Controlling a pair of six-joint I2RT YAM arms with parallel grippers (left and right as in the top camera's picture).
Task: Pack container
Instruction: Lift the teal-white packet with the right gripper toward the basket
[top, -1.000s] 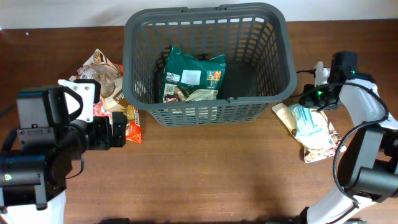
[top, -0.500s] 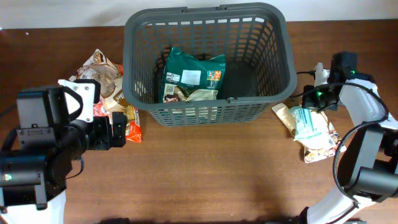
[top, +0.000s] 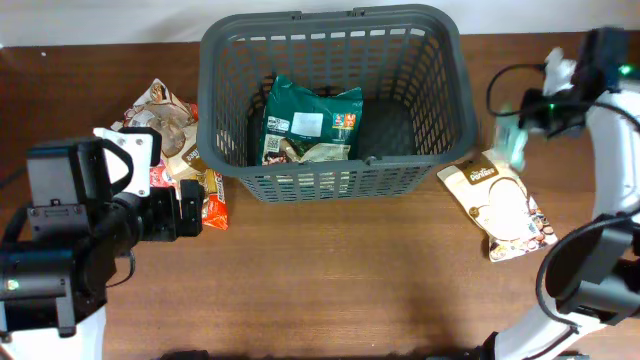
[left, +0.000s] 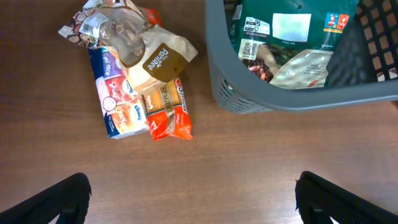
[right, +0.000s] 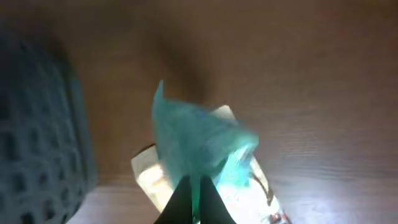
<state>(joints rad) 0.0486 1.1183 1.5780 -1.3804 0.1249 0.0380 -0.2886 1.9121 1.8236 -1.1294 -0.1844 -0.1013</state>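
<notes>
Right gripper (top: 524, 124) has come up off the dark brown wooden bench (top: 350, 290) w/ the pale teal crinkly plastic packet (top: 512, 141), which lay on the R-side pile half a sec ago. That packet now hangs in the air, blurred, just R of the container (top: 215, 120), a large dark grey rectangular plastic basket w/ slotted lattice sides. Right jaws are clamped together on the packet's edge; the wrist view shows two dark tips pinched on it. Uncovered below is a flat cream snack packet w/ brown round label (top: 495, 200), on the bench near the container's R front corner.

Container stands upright at the far middle of the bench. Inside, towards its L half, is a dark green foil packet w/ white label (top: 310, 122).

Left gripper (left: 193, 205) is high over the bench, jaws wide apart, nothing between them. Beyond it, L of the container, is a heap: orange-red flat packet (left: 166, 112), blue-and-white packet (left: 115, 99), cream pouch w/ brown oval label (left: 158, 59), all touching.
</notes>
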